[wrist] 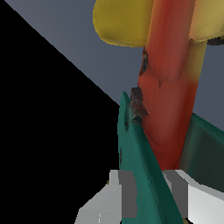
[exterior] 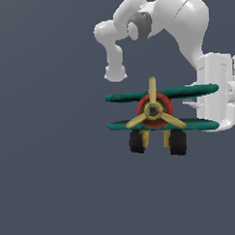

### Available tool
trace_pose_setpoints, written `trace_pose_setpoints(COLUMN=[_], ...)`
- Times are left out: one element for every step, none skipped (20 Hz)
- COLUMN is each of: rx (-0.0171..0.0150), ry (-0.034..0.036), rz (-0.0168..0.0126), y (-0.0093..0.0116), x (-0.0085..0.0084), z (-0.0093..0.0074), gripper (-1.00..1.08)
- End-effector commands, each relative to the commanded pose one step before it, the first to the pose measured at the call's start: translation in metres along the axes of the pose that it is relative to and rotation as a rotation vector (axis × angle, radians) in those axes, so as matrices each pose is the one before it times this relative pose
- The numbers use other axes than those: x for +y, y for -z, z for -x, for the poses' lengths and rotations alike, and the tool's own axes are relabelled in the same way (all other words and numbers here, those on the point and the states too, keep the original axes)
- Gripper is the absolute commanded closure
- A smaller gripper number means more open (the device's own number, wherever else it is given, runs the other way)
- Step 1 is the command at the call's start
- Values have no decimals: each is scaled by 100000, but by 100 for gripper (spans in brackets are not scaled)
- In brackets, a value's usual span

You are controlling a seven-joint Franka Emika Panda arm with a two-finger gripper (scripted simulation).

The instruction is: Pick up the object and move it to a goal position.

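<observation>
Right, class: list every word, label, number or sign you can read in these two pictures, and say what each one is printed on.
There are none. The toy biplane shows only plain colours: teal-green wings, red nose, yellow propeller, black wheels, no lettering. The white robot arm carries no label or number in the exterior view. The wrist view shows the gripper closed on a wing, and the dark marks on the red body are texture flaws, not writing.

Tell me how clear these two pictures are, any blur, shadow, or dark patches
Exterior view: flat, even light, no cast shadows or glare; the biplane is sharp against plain grey-blue. Wrist view: so close that its smeared red and teal textures fill the frame, a solid black wedge covers one side, and the gripper shows only as blocky grey fingers.
</observation>
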State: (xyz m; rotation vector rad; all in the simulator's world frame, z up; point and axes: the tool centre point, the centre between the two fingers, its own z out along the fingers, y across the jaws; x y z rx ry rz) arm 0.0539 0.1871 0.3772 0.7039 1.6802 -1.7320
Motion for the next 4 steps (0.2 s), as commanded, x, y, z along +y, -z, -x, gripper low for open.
trace_pose_setpoints(rx=[25,-17,-10,-3], ry=[-1067,417,381,138], rz=[-222,-10,-8,-3], y=[-41,-33,-33,-12], x=[-341,112,104,38], z=[284,-97,-85,-30], gripper=[108,108,108,108])
